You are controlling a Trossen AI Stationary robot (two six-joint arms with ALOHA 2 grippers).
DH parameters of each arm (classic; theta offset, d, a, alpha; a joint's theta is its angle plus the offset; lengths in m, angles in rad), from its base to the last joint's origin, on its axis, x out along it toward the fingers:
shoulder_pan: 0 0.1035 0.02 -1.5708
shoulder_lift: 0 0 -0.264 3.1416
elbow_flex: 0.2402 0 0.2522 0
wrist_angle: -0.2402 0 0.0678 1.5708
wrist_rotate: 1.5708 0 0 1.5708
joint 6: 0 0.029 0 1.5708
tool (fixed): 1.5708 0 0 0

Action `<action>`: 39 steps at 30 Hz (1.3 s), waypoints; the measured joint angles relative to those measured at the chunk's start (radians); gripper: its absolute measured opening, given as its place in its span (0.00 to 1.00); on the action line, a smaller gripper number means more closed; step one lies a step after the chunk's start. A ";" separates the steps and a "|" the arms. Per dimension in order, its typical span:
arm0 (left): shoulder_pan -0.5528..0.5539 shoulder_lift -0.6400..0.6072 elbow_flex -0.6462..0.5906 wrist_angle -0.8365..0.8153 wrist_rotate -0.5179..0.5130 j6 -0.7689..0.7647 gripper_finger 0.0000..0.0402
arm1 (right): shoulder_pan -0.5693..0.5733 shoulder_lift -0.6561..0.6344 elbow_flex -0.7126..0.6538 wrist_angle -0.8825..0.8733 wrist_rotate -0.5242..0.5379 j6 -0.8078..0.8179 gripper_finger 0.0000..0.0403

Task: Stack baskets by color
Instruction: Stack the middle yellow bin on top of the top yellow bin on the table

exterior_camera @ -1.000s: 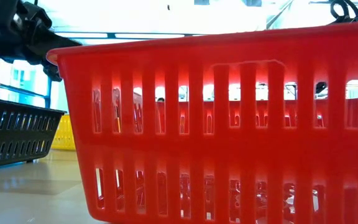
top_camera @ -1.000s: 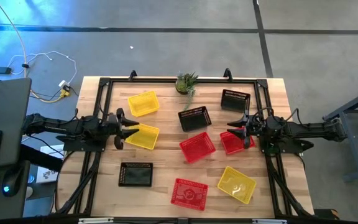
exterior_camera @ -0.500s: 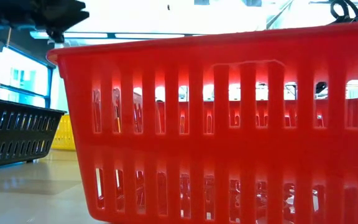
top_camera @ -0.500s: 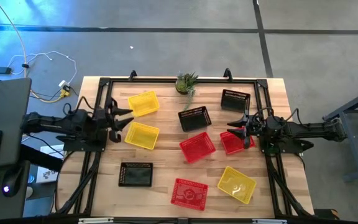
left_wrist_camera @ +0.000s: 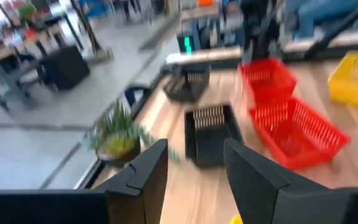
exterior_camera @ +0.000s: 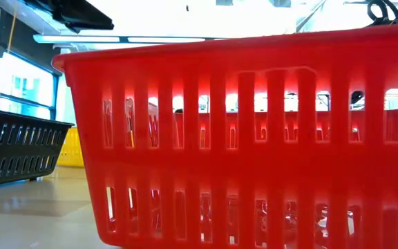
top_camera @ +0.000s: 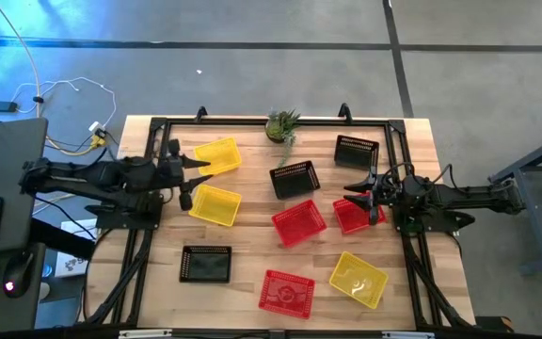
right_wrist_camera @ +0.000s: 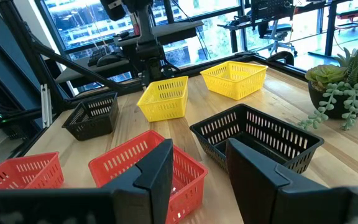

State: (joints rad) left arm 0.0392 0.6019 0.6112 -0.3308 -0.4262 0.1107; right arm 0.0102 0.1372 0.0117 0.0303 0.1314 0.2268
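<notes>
Nine mesh baskets lie singly on the wooden table. The yellow ones are at far left, mid left and near right. The red ones are in the middle, beside my right gripper and near the front edge. The black ones are at centre, far right and near left. My left gripper hangs open above the table's left side, between the two left yellow baskets. My right gripper waits open and level at the right.
A small potted plant stands at the far edge's middle. A dark metal frame runs around the table top. In the low view the front red basket fills most of the picture, with the left arm at the upper left.
My left gripper has risen well clear of the table from just above the mid-left yellow basket, rolling about its own axis and tipping its fingers downward, and its fingers stay open. No basket has moved.
</notes>
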 joint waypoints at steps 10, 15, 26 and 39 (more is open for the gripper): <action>0.133 0.272 0.161 -0.261 0.176 -0.009 0.36 | 0.000 0.000 0.000 0.000 0.000 0.000 0.34; 0.188 0.384 0.200 -0.319 0.257 0.021 0.36 | 0.000 0.000 0.000 0.000 0.000 0.000 0.34; 0.236 0.591 0.205 -0.365 0.345 0.024 0.36 | 0.000 0.000 0.000 0.000 0.000 0.000 0.34; 0.235 0.723 0.205 -0.369 0.340 0.024 0.36 | 0.000 0.000 0.000 0.000 0.000 0.000 0.34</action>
State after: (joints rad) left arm 0.2745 1.3252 0.8162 -0.7001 -0.0864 0.1349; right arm 0.0105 0.1371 0.0117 0.0303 0.1314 0.2268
